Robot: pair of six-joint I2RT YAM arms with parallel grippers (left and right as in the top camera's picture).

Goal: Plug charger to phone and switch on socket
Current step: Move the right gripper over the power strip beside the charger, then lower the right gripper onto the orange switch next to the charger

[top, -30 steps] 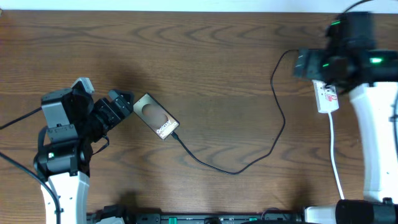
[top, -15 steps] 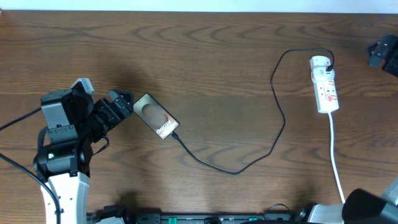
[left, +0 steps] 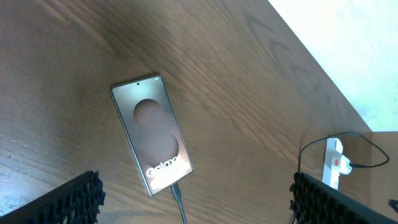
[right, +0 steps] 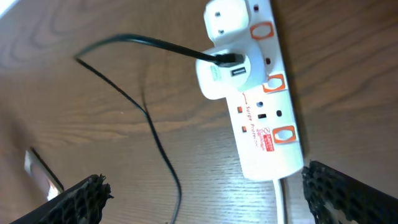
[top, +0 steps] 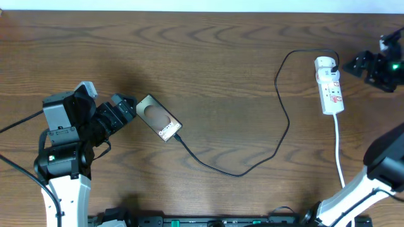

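Left gripper is hovering wide open and empty just beside the phone, which is lying flat on the desk. The charger tip seems to be sitting in its port. Farther off, the right gripper, also open, is facing the socket, probably to reach its switch.

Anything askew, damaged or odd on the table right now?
Nothing stands out. The phone lies flat on a diagonal; the charger loops loosely from its end to the adapter on the socket. No damage or spill visible.
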